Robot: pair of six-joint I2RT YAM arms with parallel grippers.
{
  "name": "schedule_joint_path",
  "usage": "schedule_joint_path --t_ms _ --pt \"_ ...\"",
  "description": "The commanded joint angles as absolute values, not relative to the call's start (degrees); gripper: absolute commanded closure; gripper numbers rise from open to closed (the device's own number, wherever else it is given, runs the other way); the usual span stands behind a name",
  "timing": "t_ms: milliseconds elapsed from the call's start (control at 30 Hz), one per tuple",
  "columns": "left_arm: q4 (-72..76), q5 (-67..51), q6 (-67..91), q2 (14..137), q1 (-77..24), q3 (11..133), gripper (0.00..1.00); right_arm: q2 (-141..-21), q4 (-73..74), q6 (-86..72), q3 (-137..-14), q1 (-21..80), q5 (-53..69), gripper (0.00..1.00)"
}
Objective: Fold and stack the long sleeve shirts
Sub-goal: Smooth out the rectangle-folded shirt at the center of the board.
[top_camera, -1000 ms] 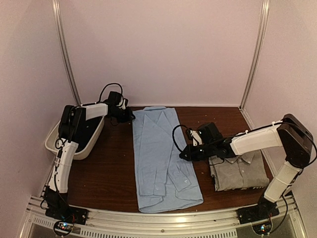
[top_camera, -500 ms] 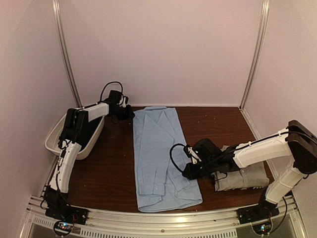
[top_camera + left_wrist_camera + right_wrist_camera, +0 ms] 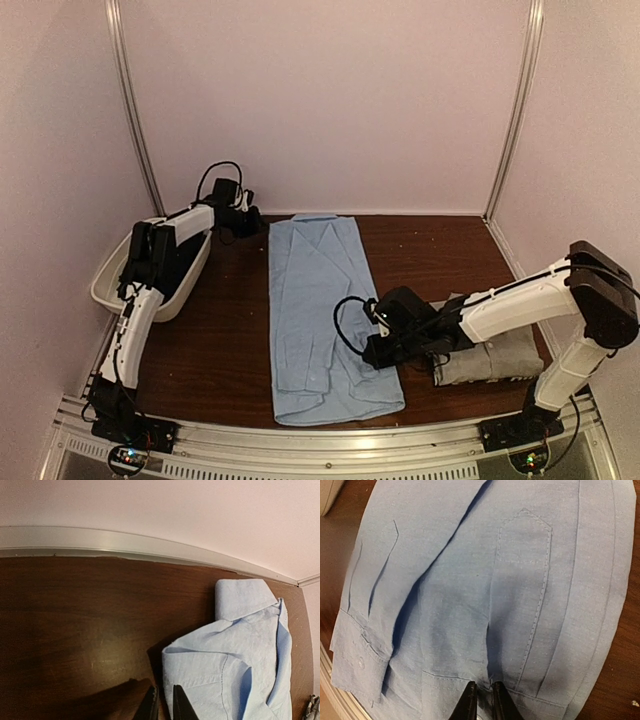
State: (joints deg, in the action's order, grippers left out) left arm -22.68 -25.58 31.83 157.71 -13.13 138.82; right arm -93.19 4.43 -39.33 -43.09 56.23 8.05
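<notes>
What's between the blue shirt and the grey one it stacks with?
Only the right arm: it lies across the bare strip of table between the light blue shirt and the grey shirt, crossing over the grey shirt's left edge. Nothing else visible there.

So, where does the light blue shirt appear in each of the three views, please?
Top external: the light blue shirt lies lengthwise in the middle of the table.
Left wrist: the shirt, its collar end, is at the lower right.
Right wrist: the shirt fills nearly the whole picture.
Shared landmark: the dark wooden table, bare beside the shirt in every view.
</notes>
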Motion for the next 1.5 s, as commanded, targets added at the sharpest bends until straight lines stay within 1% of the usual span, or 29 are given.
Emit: schedule_joint_path --t_ms 0,100,200,300,533,700,800,1033,1300,1467 --pt "-22.7 -30.2 32.8 149.1 -12.9 134.7 0.88 -92.2 10.0 -39.0 -45.6 56.3 2.6 0.85" --pt "-21.7 -30.0 32.5 141.8 -14.4 126.4 0.88 -89.7 12.8 -38.5 -46.3 56.1 1.3 0.83" --pt "-18.6 -29.3 33.5 132.5 -16.1 113.3 0.87 -87.3 14.0 -38.2 -46.3 56.1 1.5 0.79" --pt "-14.8 -30.1 36.1 122.7 -18.5 100.5 0.88 -85.4 14.6 -38.8 -45.2 56.1 1.9 0.78" --pt "-15.8 -32.6 35.4 107.9 -26.5 75.5 0.88 -80.9 14.8 -40.6 -41.0 56.6 4.9 0.78" --pt "-15.3 -34.8 37.3 99.4 -32.1 61.9 0.89 -77.9 14.6 -41.8 -38.1 57.7 7.4 0.78" --pt "-14.6 -36.1 38.8 95.0 -37.0 56.2 0.88 -76.3 14.0 -42.8 -36.9 59.1 8.5 0.78" --pt "-11.0 -37.3 45.1 89.6 -45.7 45.7 0.88 -75.1 12.0 -44.6 -35.0 62.0 9.4 0.79" --pt "-8.6 -37.5 48.9 88.3 -52.5 38.0 0.88 -73.1 10.4 -47.9 -31.0 64.3 9.2 0.8" --pt "-8.1 -38.3 50.4 88.5 -56.3 35.6 0.87 -71.5 10.5 -49.5 -29.0 65.5 9.2 0.8"
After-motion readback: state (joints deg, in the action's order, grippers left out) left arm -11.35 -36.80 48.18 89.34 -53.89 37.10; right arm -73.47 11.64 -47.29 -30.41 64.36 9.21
